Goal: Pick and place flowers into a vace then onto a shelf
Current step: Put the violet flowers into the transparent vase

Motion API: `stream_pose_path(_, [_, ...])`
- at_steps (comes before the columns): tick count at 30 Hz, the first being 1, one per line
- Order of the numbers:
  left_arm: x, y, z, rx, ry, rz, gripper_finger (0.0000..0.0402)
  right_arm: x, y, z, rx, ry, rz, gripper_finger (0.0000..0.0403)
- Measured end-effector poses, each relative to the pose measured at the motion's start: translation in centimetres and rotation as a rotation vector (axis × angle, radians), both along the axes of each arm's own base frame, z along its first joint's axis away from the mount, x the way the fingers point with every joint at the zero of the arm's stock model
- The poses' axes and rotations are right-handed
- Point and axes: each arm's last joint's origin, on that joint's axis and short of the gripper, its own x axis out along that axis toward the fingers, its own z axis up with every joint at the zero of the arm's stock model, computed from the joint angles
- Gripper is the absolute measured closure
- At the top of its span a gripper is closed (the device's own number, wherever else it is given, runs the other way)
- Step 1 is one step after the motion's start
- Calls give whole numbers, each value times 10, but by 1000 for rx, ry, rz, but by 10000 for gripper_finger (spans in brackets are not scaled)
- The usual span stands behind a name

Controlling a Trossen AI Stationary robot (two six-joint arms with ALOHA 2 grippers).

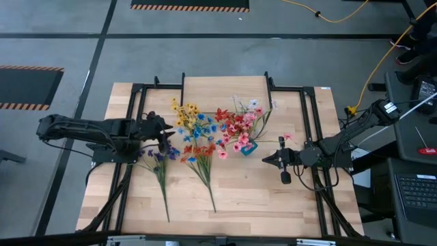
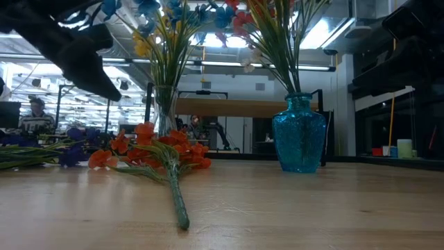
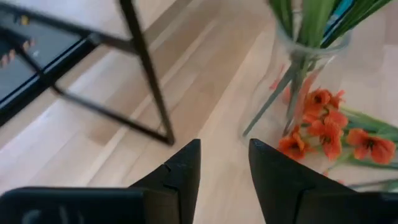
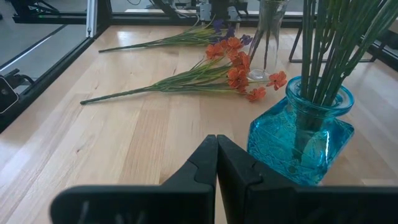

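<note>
Currently two artificial sprays lie flat on the light wooden tabletop (image 1: pixel 259 195). The orange-blossomed spray on a long thin green stem (image 1: pixel 202 167) runs front-to-back, blossoms toward the table's middle, cut end toward the front edge; in the low view its stem end (image 2: pixel 179 205) points at the camera. The purple-blossomed spray (image 1: pixel 161 174) lies just left of it, roughly parallel, blossoms near the left gripper.

Containers: a clear glass vase (image 2: pixel 165 111) stands upright holding yellow and blue flowers (image 1: pixel 190 119). A blue textured glass vase (image 2: pixel 299 133) stands upright to its right, holding red, pink and white flowers (image 1: pixel 239 126). In the right wrist view only green stems (image 4: pixel 339 43) show in the blue vase (image 4: pixel 301 140).

The low shelf with light plank top and black metal legs (image 1: pixel 225 89) sits at the table's back; whether anything rests on it is hard to tell, as blooms overlap its front edge.

Left gripper (image 3: pixel 224 171) hovers near the clear vase (image 3: pixel 308 68) and orange blossoms (image 3: pixel 329 130), fingers (image 3: pixel 183 174) parted, holding nothing. Right gripper (image 4: pixel 216 163) sits just right of the blue vase, fingers pressed together, empty.
</note>
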Motion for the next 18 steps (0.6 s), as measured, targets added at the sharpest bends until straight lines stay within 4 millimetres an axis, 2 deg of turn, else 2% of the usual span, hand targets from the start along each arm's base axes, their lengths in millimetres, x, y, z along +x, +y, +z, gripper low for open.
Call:
stream_pose_path(8, [-20, 0, 29, -139, 158, 144, 330, 0, 0, 0, -4, 0, 1, 389])
stream_pose_path(13, [-22, -2, 29, -230, 169, 143, 350, 0, 0, 0, -42, 0, 13, 389])
stream_pose_path(18, [-22, -3, 29, -227, 184, 99, 354, 0, 0, 0, -52, 0, 17, 389])
